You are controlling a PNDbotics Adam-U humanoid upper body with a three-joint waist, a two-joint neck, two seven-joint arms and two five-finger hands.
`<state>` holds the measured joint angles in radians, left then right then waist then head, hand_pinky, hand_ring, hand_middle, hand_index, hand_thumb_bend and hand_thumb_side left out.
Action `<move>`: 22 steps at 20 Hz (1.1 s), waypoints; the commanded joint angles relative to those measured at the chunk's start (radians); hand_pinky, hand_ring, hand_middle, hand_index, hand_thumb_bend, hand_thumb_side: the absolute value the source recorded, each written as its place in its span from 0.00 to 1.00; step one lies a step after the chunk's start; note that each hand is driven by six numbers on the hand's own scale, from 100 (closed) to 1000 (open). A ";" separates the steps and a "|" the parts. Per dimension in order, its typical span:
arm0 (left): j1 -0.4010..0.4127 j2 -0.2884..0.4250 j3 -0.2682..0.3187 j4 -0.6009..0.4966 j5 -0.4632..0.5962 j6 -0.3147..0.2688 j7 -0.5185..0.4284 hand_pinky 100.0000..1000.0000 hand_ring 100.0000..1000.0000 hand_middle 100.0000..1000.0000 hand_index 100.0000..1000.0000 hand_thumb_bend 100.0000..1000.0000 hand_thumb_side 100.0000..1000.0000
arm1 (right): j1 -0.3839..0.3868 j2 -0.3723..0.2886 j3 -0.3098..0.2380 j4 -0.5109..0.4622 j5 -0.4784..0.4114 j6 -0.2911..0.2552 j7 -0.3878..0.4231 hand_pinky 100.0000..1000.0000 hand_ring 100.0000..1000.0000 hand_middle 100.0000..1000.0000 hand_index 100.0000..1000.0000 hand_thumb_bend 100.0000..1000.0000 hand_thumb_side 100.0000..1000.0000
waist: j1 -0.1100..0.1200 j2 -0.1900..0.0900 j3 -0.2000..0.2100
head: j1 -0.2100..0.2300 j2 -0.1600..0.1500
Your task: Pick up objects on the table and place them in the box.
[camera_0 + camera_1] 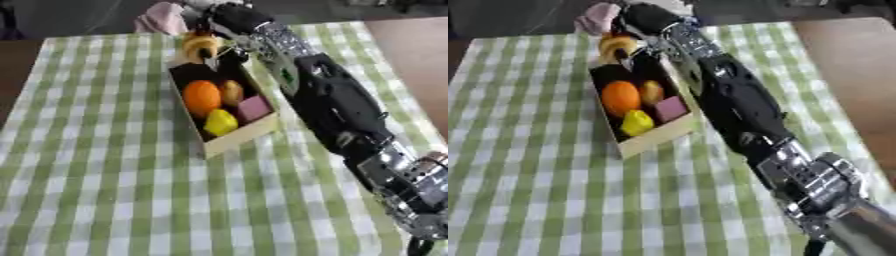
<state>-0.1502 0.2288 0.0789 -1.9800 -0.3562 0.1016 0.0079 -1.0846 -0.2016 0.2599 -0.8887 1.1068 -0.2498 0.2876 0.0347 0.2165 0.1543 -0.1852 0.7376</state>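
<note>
Left eye view: our right hand point(229, 19) reaches over the box's point(238, 139) far end, toward 12 o'clock.
We see its fingers curled round a yellow-brown object point(201, 45); inside lie an orange point(201, 97), lemon point(220, 122) and pink block point(254, 108).

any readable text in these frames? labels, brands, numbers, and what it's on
None readable.
box: plain wall, no print visible.
orange fruit, yellow item, pink block inside it: no labels visible.
green checked cloth: pattern only.
right arm and right hand, over the box's far end: no marking legible; a yellow-brown item shows by the hand, unmarked.
</note>
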 commanded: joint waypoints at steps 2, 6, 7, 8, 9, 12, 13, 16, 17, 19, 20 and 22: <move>-0.007 0.021 0.013 -0.020 0.003 0.000 0.007 0.70 0.47 0.62 0.80 0.00 0.72 | -0.011 -0.004 -0.008 0.021 0.043 0.023 0.061 0.74 0.72 0.68 0.78 0.00 0.24 | -0.015 -0.018 -0.001 | 0.003 -0.011; -0.007 0.021 0.016 -0.020 0.001 0.002 0.010 0.70 0.47 0.62 0.80 0.00 0.72 | -0.006 -0.014 -0.023 0.027 0.058 0.049 0.088 0.76 0.74 0.71 0.89 0.00 0.23 | -0.016 -0.016 -0.008 | 0.011 -0.016; -0.007 0.021 0.017 -0.020 0.000 0.002 0.011 0.70 0.47 0.62 0.80 0.00 0.72 | -0.007 -0.019 -0.025 0.020 0.060 0.055 0.090 0.76 0.74 0.71 0.90 0.00 0.23 | -0.017 -0.015 -0.010 | 0.012 -0.017; -0.007 0.021 0.018 -0.020 -0.001 0.003 0.011 0.70 0.47 0.62 0.80 0.00 0.73 | -0.008 -0.025 -0.026 0.012 0.061 0.061 0.092 0.76 0.74 0.71 0.90 0.00 0.23 | -0.017 -0.014 -0.013 | 0.013 -0.017; -0.007 0.021 0.018 -0.020 -0.002 0.004 0.011 0.70 0.47 0.62 0.80 0.00 0.73 | -0.009 -0.031 -0.027 0.002 0.061 0.068 0.092 0.76 0.74 0.71 0.90 0.00 0.23 | -0.018 -0.013 -0.015 | 0.015 -0.017; -0.007 0.022 0.020 -0.020 -0.004 0.005 0.013 0.70 0.47 0.62 0.80 0.00 0.73 | -0.014 -0.051 -0.030 -0.031 0.051 0.085 0.096 0.76 0.75 0.71 0.92 0.00 0.22 | -0.020 -0.010 -0.023 | 0.019 -0.020; -0.007 0.023 0.021 -0.020 -0.005 0.006 0.014 0.70 0.47 0.62 0.80 0.00 0.73 | -0.016 -0.058 -0.031 -0.042 0.044 0.090 0.098 0.77 0.75 0.71 0.92 0.00 0.22 | -0.021 -0.009 -0.027 | 0.021 -0.021; -0.006 0.023 0.022 -0.020 -0.008 0.009 0.015 0.70 0.47 0.62 0.80 0.00 0.73 | -0.025 -0.082 -0.031 -0.079 0.013 0.099 0.115 0.77 0.76 0.73 0.95 0.00 0.21 | -0.024 -0.008 -0.042 | 0.027 -0.023; -0.005 0.024 0.023 -0.020 -0.009 0.010 0.015 0.70 0.47 0.62 0.80 0.00 0.73 | -0.028 -0.093 -0.030 -0.094 0.000 0.101 0.122 0.77 0.76 0.73 0.95 0.00 0.20 | -0.025 -0.008 -0.047 | 0.030 -0.025; -0.005 0.025 0.025 -0.020 -0.010 0.011 0.017 0.70 0.47 0.62 0.80 0.00 0.73 | -0.031 -0.113 -0.027 -0.131 -0.030 0.101 0.134 0.77 0.76 0.73 0.95 0.00 0.19 | -0.026 -0.009 -0.058 | 0.038 -0.026; -0.004 0.026 0.025 -0.020 -0.011 0.012 0.018 0.70 0.47 0.62 0.80 0.00 0.73 | -0.030 -0.126 -0.026 -0.156 -0.048 0.099 0.134 0.77 0.76 0.73 0.95 0.00 0.18 | -0.026 -0.010 -0.064 | 0.043 -0.025; 0.001 0.025 0.027 -0.020 -0.012 0.014 0.019 0.70 0.47 0.62 0.80 0.00 0.73 | -0.019 -0.155 -0.023 -0.218 -0.090 0.091 0.123 0.76 0.75 0.72 0.94 0.00 0.15 | -0.027 -0.012 -0.076 | 0.054 -0.022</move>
<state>-0.1455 0.2294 0.0964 -1.9800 -0.3619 0.1145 0.0233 -1.0829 -0.3202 0.2403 -1.0587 1.0417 -0.1552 0.4118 0.0222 0.2166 0.0743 -0.1380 0.7275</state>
